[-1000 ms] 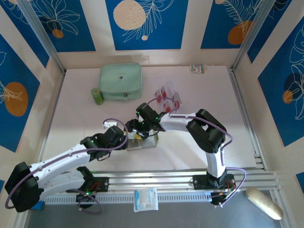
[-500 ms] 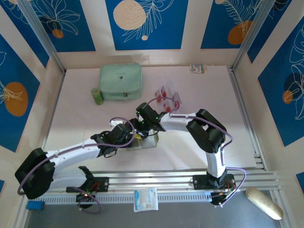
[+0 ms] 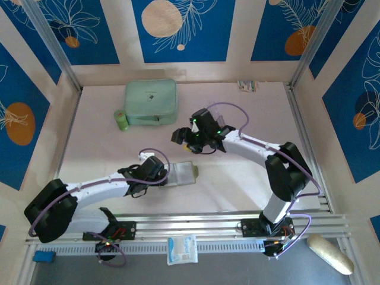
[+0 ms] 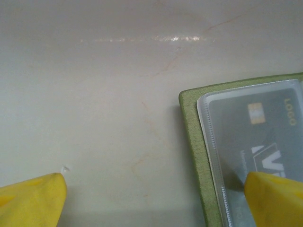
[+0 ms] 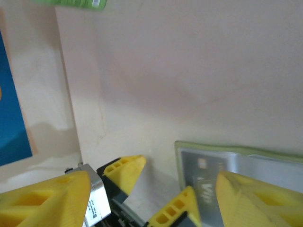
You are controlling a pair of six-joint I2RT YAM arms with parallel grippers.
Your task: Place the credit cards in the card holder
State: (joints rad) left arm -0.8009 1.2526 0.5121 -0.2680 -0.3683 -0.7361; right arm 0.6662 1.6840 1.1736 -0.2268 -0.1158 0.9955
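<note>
Top external: pale bench [image 3: 249, 178], mint-green zip case [image 3: 151, 102] at the back, just left of centre. Olive-green square card holder [image 3: 185, 173] lies open mid-bench. Left gripper [image 3: 151, 174] open wide at its edge, one fingertip [image 4: 277, 201] over the clear pocket holding a grey printed card [image 4: 258, 127]. Right gripper [image 3: 181, 136] open, empty, hovering beyond.

Right gripper [image 3: 183, 138]: withdrawn from above card holder [image 3: 185, 173], now beyond its far edge, fingers spread.
Left gripper [image 3: 164, 176]: lowered at card holder's left edge.
Card holder: top now uncovered.
</note>
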